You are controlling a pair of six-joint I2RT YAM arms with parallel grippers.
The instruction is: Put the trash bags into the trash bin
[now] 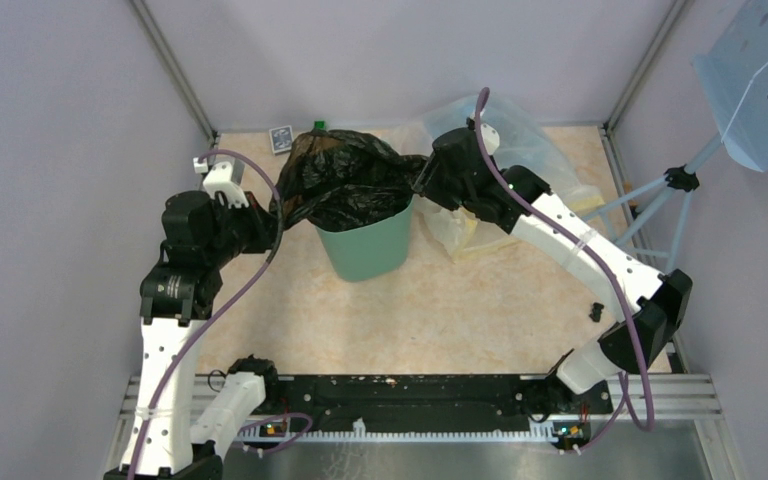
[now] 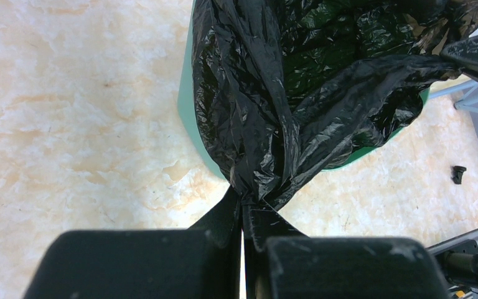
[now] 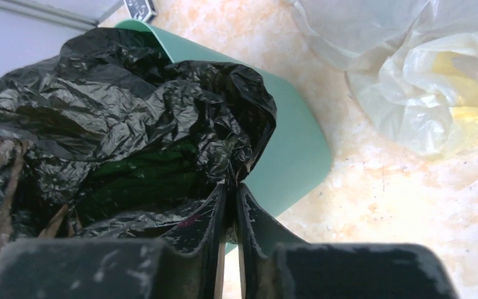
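The black trash bag (image 1: 345,178) is spread open over the rim of the mint-green trash bin (image 1: 370,245), with part of it hanging inside. My left gripper (image 1: 272,215) is shut on the bag's left edge, beside the bin's left rim. In the left wrist view the left gripper (image 2: 244,202) pinches a gathered fold of the bag (image 2: 299,93) next to the bin's wall (image 2: 187,106). My right gripper (image 1: 418,180) is shut on the bag's right edge above the bin's right rim. In the right wrist view the right gripper (image 3: 231,185) clamps the bag (image 3: 131,118) over the bin (image 3: 292,149).
A big translucent clear-yellowish bag (image 1: 500,170) lies right of the bin, behind my right arm, and shows in the right wrist view (image 3: 423,81). A small dark box (image 1: 281,139) sits at the back wall. A small black part (image 1: 595,311) lies on the table at the right.
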